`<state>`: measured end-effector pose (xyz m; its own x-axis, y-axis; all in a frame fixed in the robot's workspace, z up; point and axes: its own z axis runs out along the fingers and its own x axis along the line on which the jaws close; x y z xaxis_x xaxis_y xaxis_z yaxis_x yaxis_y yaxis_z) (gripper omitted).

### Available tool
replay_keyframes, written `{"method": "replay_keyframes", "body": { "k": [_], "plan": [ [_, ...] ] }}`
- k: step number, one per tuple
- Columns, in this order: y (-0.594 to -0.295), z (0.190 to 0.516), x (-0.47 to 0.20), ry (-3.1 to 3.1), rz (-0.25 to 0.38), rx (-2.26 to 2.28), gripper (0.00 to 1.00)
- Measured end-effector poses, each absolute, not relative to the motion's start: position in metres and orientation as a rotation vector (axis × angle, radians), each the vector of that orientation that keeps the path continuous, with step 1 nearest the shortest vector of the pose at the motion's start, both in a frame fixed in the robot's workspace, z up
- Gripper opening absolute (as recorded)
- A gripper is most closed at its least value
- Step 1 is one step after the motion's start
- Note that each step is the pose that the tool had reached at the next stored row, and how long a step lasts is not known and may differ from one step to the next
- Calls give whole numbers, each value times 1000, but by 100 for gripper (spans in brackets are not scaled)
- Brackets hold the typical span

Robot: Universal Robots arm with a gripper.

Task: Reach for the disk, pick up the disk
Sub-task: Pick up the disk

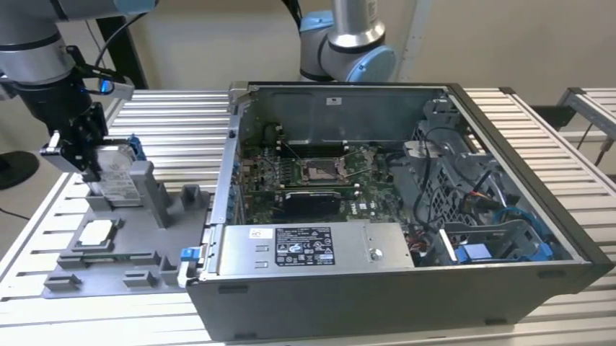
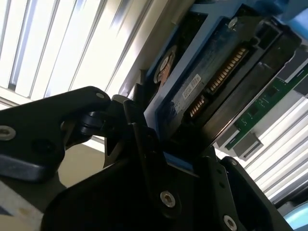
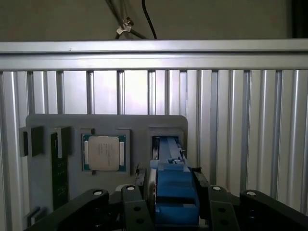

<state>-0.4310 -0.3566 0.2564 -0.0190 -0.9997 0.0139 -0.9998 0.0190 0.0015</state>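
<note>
1. On the exterior view's left, over the slatted table (image 1: 288, 328), the gripper (image 1: 97, 162) hangs above a grey tray (image 1: 125, 252), well apart from the open computer case (image 1: 385, 288).
2. The disk (image 1: 117, 171) stands upright on its edge at the tray's far end, with its labelled face towards the camera and a grey post just beside it.
3. The reach looks finished. In the second wrist view the gripper (image 2: 180, 159) is closed around the disk (image 2: 216, 82), and one of the black fingers (image 2: 144, 139) presses against the blue edge.
4. In the first wrist view the blue bracket (image 3: 173, 185) sits squeezed between the two fingers (image 3: 132, 204), so the hand is closed to about the disk's thickness and holds nothing else.
5. Beyond the bracket, the same view shows the tray's slot (image 3: 166, 144), with blue running from it up to the gripper. I cannot tell whether the disk's lower edge is clear of that slot or rests in it.
6. My judgement is that the grasp is made, but lifting the disk free of the tray is not shown as done.
7. The square chip (image 3: 103, 153) lies untouched in its own pocket on the tray, beside the slot.
</note>
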Motion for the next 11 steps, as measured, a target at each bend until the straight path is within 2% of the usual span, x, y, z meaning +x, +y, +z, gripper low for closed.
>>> {"method": "replay_keyframes", "body": {
  "k": [11],
  "plan": [
    [-357, 264, -431, -2236, 15, 2194, 100]
  ]
}}
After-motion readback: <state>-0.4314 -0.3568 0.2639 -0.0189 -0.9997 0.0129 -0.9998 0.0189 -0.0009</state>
